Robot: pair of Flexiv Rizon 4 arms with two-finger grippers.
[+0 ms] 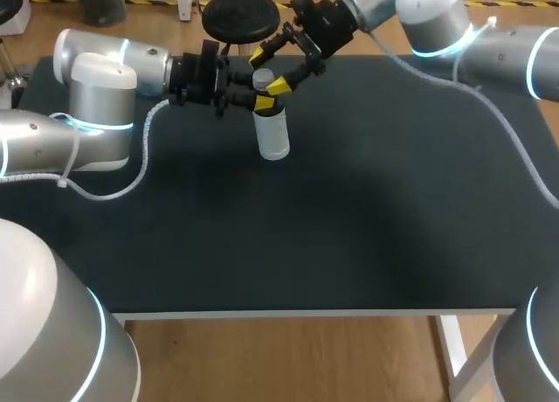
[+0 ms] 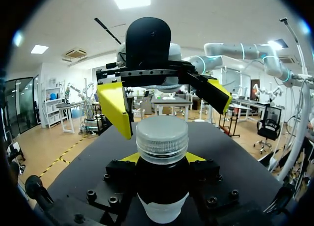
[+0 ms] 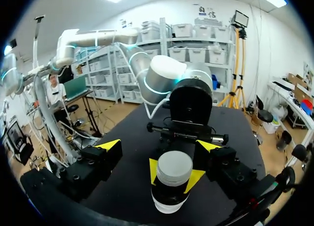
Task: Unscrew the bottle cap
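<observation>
Black table [image 1: 393, 201], in the head view, carries a whitish bottle [image 1: 273, 138] upright near its far edge, ribbed grey cap [image 1: 263, 77] on; its contents cannot be told. In the left wrist view the left gripper [image 2: 162, 158] is clamped on the bottle's neck just under the cap. In the right wrist view the right gripper [image 3: 159, 146] has its fingers apart, either side of the cap, clear of it

Counter [image 1: 367, 210]: black matte top with a pale front edge strip. White leg [image 1: 450, 354] visible under the near right corner. One item on it: bottle [image 1: 272, 133], upright, white body, near the far edge, left of centre.
</observation>
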